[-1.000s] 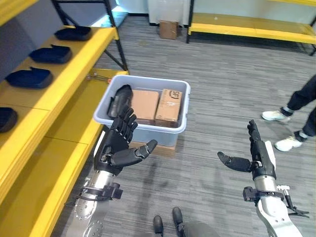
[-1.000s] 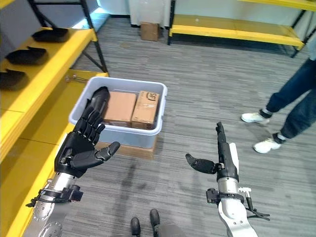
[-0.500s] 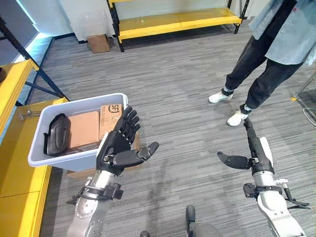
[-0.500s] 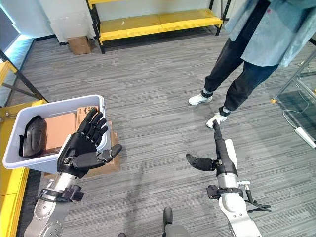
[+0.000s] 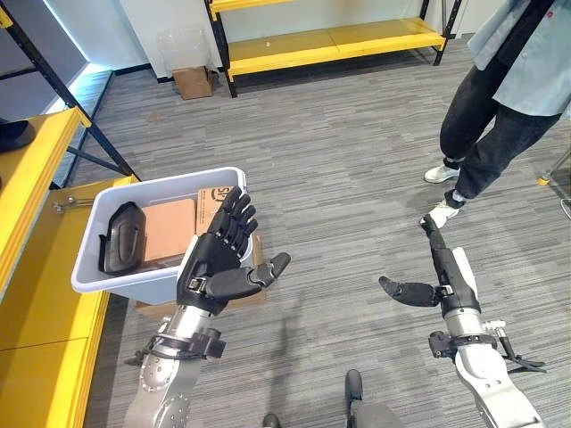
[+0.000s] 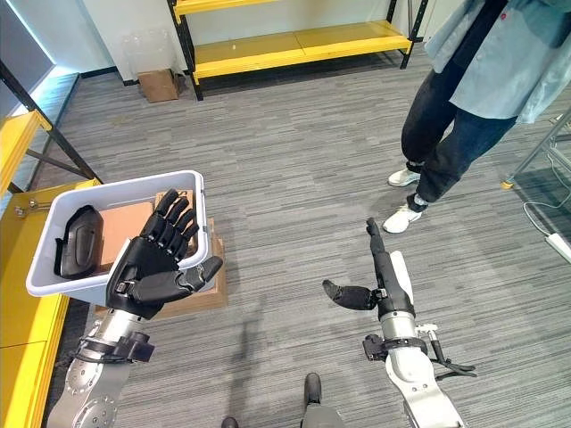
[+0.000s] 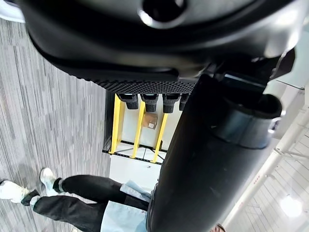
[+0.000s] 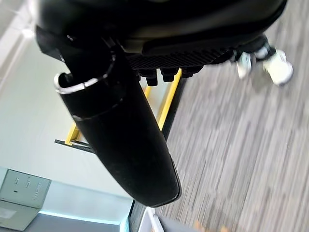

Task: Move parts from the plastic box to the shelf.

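A grey plastic box (image 5: 98,271) sits on the floor at my left, on a flat cardboard piece. Inside it lie a black moulded part (image 5: 122,237) and two brown cartons (image 5: 167,230). My left hand (image 5: 219,260) hovers open in front of the box's right end, fingers spread, holding nothing. My right hand (image 5: 439,272) is raised over bare floor to the right, fingers straight and thumb out, empty. The yellow shelf (image 5: 40,169) runs along the far left, with one dark part (image 5: 16,134) on its upper level.
A person in dark trousers and white shoes (image 5: 446,175) stands at the upper right, close to my right hand. A low yellow rack (image 5: 330,42) and a small cardboard box (image 5: 191,82) stand at the back. Grey carpet lies open between my hands.
The camera has swung right and then slightly back left, so the box sits further left than a second ago. The person has stayed about as far away. Both hands keep their open pose.
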